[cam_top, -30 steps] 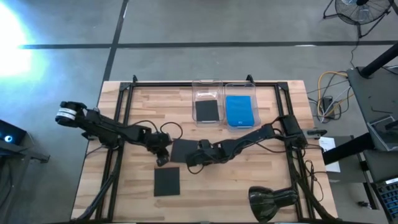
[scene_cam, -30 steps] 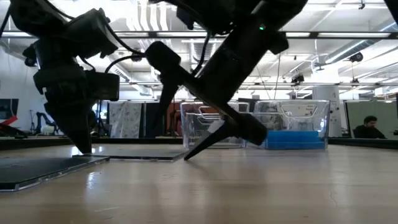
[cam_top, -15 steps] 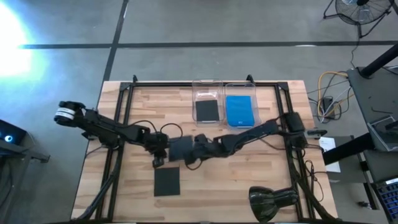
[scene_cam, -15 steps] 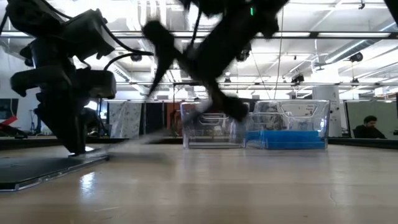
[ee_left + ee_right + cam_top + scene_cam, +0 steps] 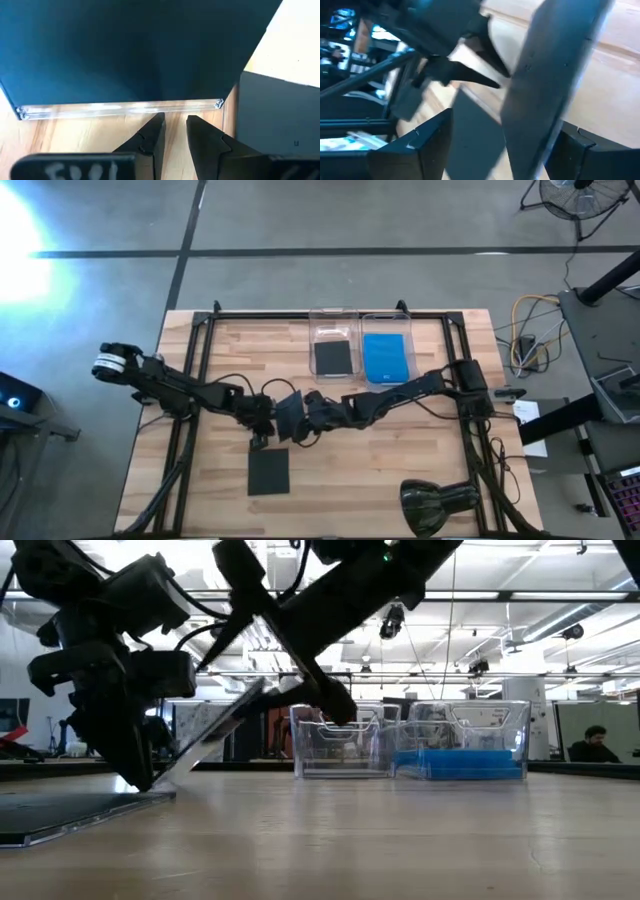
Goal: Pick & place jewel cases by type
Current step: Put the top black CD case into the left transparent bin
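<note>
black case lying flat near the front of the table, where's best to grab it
Probably by an edge. The black case lies flat on the table, giving jaws no side face to close on. One edge likely needs tipping up first, then a pinch across its thin profile from that raised side.

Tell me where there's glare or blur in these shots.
High view: strong white glare on the floor at the upper left. Low view: the arms are backlit silhouettes against ceiling lights. Right wrist view: motion-blurred around the dark jewel case. Left wrist view: sharp, a bright highlight along the tilted case's clear edge.
</note>
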Controlling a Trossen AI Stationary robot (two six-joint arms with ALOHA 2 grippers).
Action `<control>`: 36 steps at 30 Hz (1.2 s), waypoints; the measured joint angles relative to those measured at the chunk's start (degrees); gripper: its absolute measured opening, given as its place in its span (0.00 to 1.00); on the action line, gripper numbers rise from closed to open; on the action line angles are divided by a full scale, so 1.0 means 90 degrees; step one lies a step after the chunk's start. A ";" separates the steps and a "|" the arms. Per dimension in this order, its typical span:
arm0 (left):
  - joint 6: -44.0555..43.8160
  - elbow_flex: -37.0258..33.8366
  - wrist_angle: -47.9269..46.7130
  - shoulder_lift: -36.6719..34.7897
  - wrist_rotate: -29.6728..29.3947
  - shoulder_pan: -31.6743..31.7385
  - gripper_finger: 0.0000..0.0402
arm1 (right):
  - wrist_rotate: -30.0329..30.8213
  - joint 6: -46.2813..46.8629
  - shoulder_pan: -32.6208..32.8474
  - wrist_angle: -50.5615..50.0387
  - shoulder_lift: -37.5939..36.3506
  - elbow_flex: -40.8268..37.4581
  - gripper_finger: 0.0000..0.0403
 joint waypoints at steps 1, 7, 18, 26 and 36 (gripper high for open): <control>-0.0015 -0.0009 0.0002 0.0000 -0.0005 0.0002 0.17 | 0.0020 0.0023 -0.0008 -0.0042 -0.0001 -0.0001 0.62; -0.0197 -0.0066 0.0005 -0.0005 -0.0095 0.0000 0.17 | 0.0035 0.0120 -0.0063 -0.0131 -0.0034 0.0007 0.47; -0.1823 -0.0090 -0.1302 -0.1665 -0.0646 -0.0211 0.17 | -0.0071 -0.0544 -0.0143 -0.1279 -0.0542 -0.0003 0.03; -0.3250 -0.0085 -0.1939 -0.3440 -0.1186 -0.0776 0.17 | 0.1812 -0.3745 -0.1243 -0.4657 -0.2970 0.0490 0.03; -0.3363 -0.0083 -0.1214 -0.3406 -0.1668 -0.0787 0.17 | -0.1619 -0.7536 -0.3305 -0.5840 -0.2803 0.0789 0.03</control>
